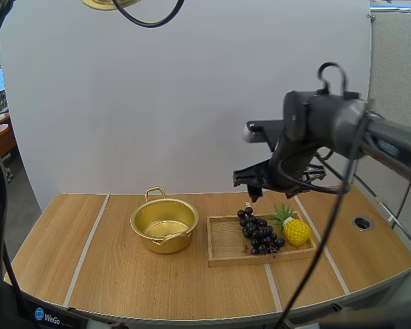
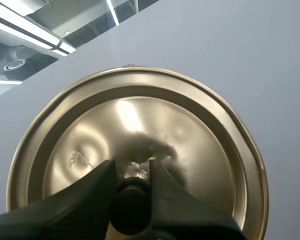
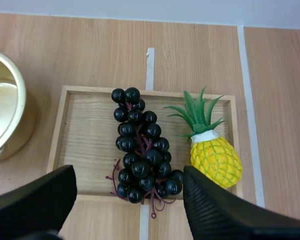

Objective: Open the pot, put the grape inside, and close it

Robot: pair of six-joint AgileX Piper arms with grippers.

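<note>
Wooden tray point(image 1: 226, 245) on the table point(image 1: 109, 274); toy pineapple point(image 1: 296, 232) at its right end.

The right arm point(image 1: 329, 120) is made of matte dark-grey rounded housings, with a pale silver cap point(image 1: 250, 133) at the end of one joint. Its links narrow down to the black right gripper point(image 1: 255, 195). That gripper's fingers point(image 3: 225, 210) are broad black wedges with finely ribbed inner faces. The left gripper point(image 2: 132, 169) has the same black fingers point(image 2: 65, 210), ribbed on their surfaces and faintly glossy along the edges.
</note>
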